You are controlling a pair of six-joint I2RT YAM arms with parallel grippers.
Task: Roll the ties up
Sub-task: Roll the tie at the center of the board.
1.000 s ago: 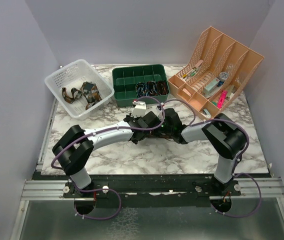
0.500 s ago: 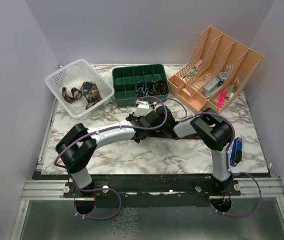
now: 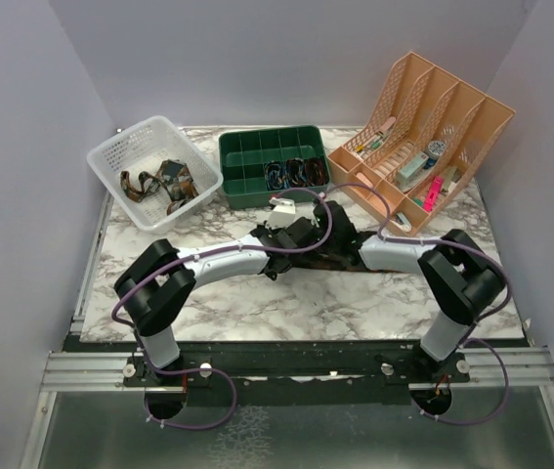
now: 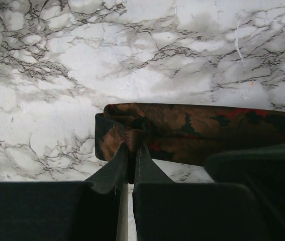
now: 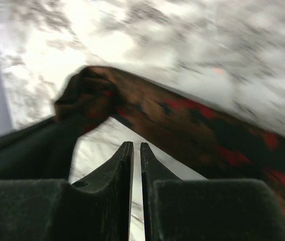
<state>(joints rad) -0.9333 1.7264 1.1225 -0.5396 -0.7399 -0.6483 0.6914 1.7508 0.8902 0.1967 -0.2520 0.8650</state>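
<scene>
**Fig. 1.** A dark brown necktie (image 4: 202, 130) with red-orange blotches lies flat on the marble table (image 4: 82, 60), mid-table between the 2 arms. The left gripper (image 4: 130, 149) pinches the tie's folded-over end, where a roll would begin. The right gripper (image 5: 136, 146) hovers just beside the strip, its fingers almost pressed together with nothing in the slit. The fabric looks light, limp and slippery. A hold on the folded core, through all layers, seems safest, since a loose turn would likely unwind.
</scene>
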